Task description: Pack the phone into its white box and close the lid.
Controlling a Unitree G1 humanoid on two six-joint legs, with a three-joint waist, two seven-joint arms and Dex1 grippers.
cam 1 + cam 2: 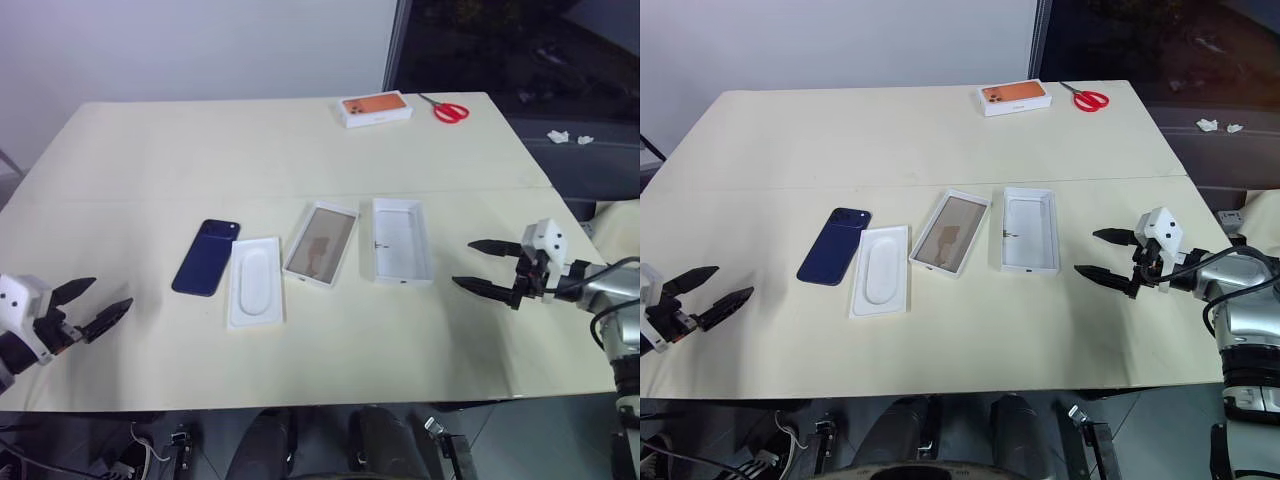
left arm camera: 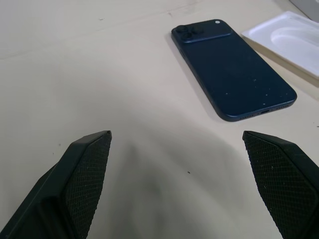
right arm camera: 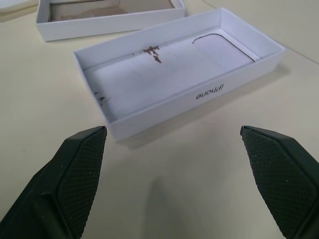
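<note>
Meanwhile the left hand (image 1: 100, 307) and right hand (image 1: 482, 266) hovered empty, fingers spread wide, at the table's (image 1: 250, 150) near corners. Between them, left to right, lay the phone (image 1: 206, 257) face down, a moulded insert (image 1: 255, 281), the white box (image 1: 321, 244), and the lid (image 1: 401, 240) with its hollow side up.

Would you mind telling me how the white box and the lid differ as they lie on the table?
The white box has a tan-brown floor; the lid is plain white inside. The box lies askew beside the moulded insert; the lid lies straighter, nearer the right gripper. Both are shallow, open side up and empty.
</note>
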